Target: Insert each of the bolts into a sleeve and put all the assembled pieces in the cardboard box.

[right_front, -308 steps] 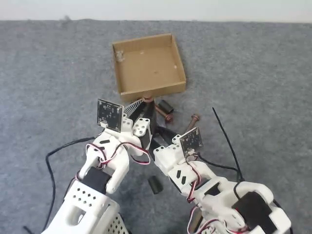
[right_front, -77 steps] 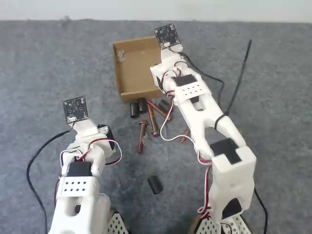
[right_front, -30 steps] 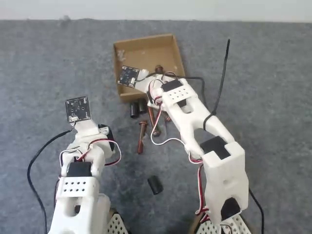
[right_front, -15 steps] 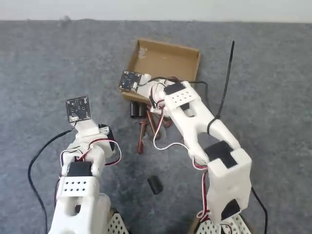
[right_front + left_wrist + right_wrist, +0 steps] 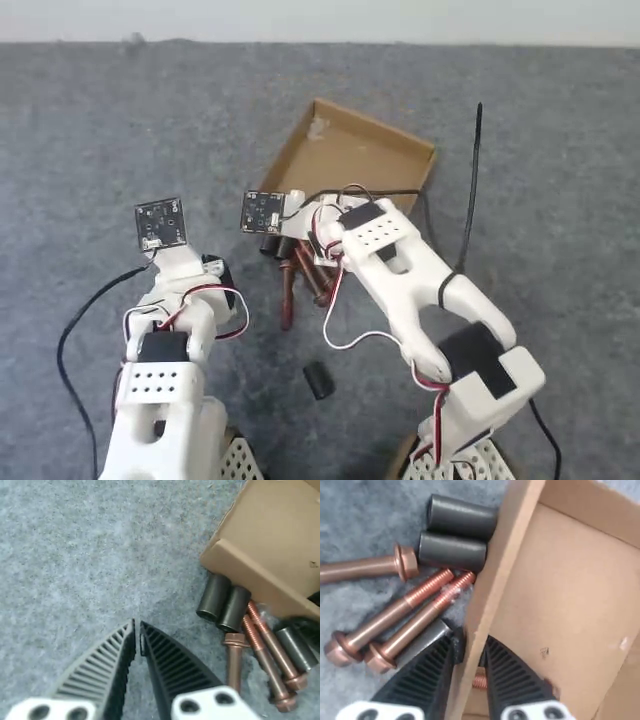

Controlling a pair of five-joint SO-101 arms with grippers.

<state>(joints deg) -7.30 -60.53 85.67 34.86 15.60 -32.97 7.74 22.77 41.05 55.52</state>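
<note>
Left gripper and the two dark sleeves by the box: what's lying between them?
Bare grey carpet separates the left gripper from the sleeves, seen in the left wrist view.

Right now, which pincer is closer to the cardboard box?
The right one. The right pincer is clamped on the cardboard box, one finger on each side of its wall. The left pincer sits shut over the carpet, apart from the box.

The cardboard box (image 5: 370, 160) lies far and a little right of the middle, turned at an angle, and the right gripper (image 5: 470, 647) stands astride its near-left wall, one finger inside and one outside. Two sleeves (image 5: 223, 602) lie side by side against this wall from outside, with the bolts (image 5: 260, 657) just nearer. One more sleeve (image 5: 318, 379) lies alone nearer the arms, and the left gripper (image 5: 137, 625) hangs left of the pile over the carpet (image 5: 100, 150).
</note>
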